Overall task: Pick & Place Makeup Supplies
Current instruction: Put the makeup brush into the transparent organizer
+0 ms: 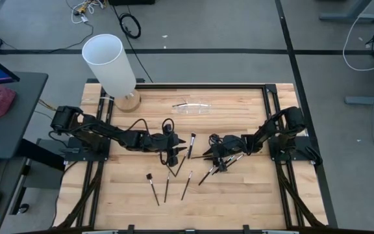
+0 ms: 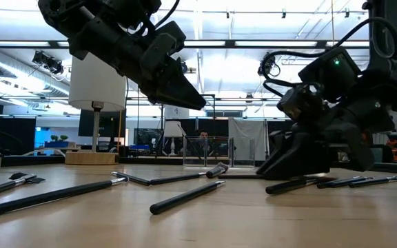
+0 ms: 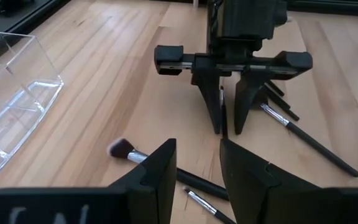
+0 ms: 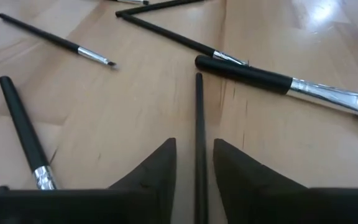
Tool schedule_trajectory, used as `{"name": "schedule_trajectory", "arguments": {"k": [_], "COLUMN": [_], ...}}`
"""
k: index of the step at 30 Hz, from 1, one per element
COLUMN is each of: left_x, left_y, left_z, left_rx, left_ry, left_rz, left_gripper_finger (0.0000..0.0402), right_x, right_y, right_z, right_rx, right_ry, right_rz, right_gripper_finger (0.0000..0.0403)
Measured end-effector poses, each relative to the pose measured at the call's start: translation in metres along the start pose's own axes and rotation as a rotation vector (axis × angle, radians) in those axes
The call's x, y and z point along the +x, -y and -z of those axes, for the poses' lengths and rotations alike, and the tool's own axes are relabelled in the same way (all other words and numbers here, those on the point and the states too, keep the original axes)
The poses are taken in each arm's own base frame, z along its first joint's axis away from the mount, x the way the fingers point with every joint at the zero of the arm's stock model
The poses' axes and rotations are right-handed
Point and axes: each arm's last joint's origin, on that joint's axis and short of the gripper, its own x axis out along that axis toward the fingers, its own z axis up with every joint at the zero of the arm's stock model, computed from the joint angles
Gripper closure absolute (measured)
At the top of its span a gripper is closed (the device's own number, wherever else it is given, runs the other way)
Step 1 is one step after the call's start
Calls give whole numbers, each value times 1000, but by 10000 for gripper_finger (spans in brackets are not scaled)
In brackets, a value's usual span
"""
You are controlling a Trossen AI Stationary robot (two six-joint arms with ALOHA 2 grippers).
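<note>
The right hand (image 4: 194, 163) sits low on the counter (image 1: 239, 188), its fingers straddling a thin brush (image 4: 198, 118) but seemingly not yet clamped, probably to lift it. The left hand (image 2: 185, 93) hovers parted and empty above the other scattered brushes (image 1: 167, 185).

About ten thin black makeup brushes (image 1: 187, 184) lie flat, scattered across the middle of a wooden table. Some have silvery ferrules and small dark bristle heads. One fluffy-headed brush (image 3: 124, 149) lies apart. One slim handle (image 4: 199, 124) lies between dark gripper fingers.
</note>
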Motion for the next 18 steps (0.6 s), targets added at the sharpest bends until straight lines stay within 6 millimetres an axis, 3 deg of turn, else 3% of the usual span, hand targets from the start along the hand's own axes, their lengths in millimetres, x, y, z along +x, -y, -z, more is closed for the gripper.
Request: {"name": "schedule_trajectory", "arguments": {"k": [6,12,18], "left_x": [0,0,9], "left_y": [0,4,14], "left_z": [-1,-6,-6], "left_rx": [-4,-21,-23], "left_ry": [8,53,97], "left_rz": [11,109,192], "left_gripper_finger": [275,275,275], "right_x": [6,8,8], "right_y": [0,0,1], "right_z": [8,10,4], "right_rx": [-13,-37,-78], "right_ry": [14,25,91], "right_rz": [3,4,17], "right_gripper_finger": [326,389,388]}}
